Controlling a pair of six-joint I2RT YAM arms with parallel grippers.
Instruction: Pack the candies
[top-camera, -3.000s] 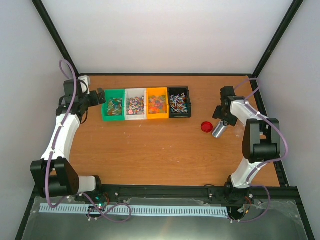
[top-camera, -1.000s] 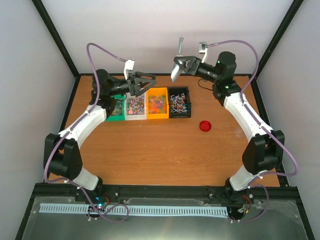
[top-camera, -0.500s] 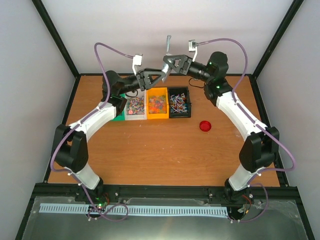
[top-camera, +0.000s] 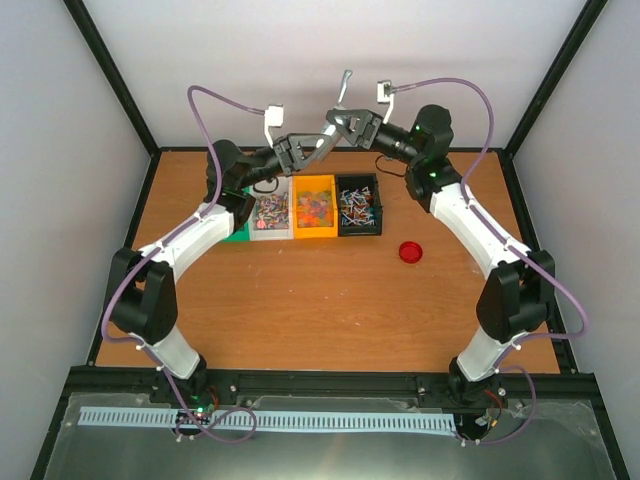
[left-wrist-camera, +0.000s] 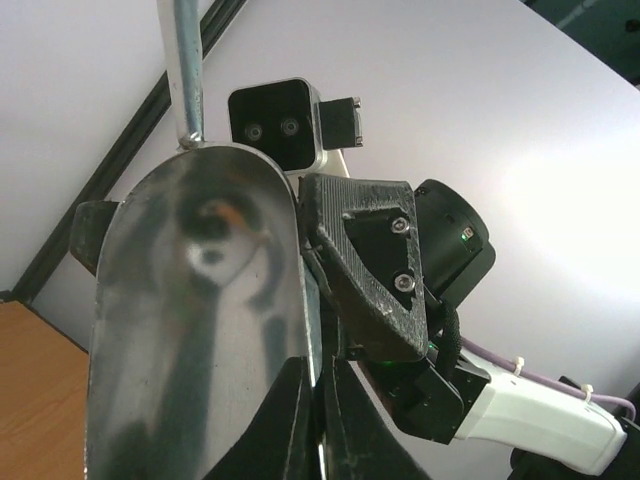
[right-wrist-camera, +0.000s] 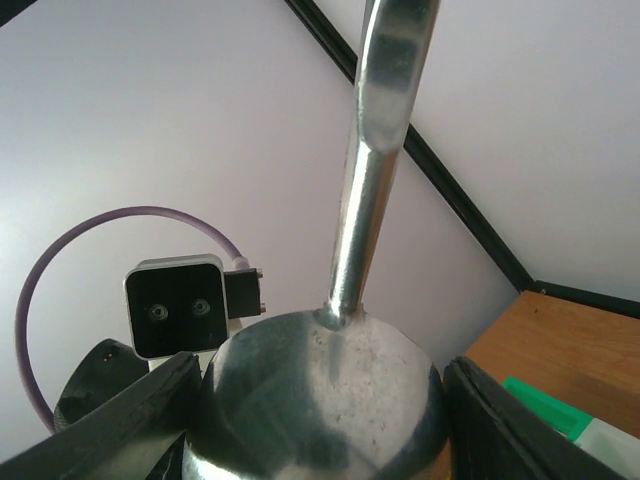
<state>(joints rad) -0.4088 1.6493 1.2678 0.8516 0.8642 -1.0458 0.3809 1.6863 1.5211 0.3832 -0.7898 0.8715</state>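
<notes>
Held aloft over the row of bins (top-camera: 314, 235): metal scoop (right-wrist-camera: 330, 400), handle up, bowl clamped between the part-spread fingers of the right gripper (top-camera: 340, 122); bowl rim pinched in the fully closed left gripper (left-wrist-camera: 318, 400). Candies (top-camera: 314, 208) down in the bins on the tabletop (top-camera: 300, 300), well below both grippers.

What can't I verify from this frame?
Top view: green plastic bin mostly hidden under the left arm; candies too small to count.
Left wrist view: silver metal scoop blocks the candies entirely.
Right wrist view: scoop hides most of the table; right gripper cut by bottom edge.
</notes>
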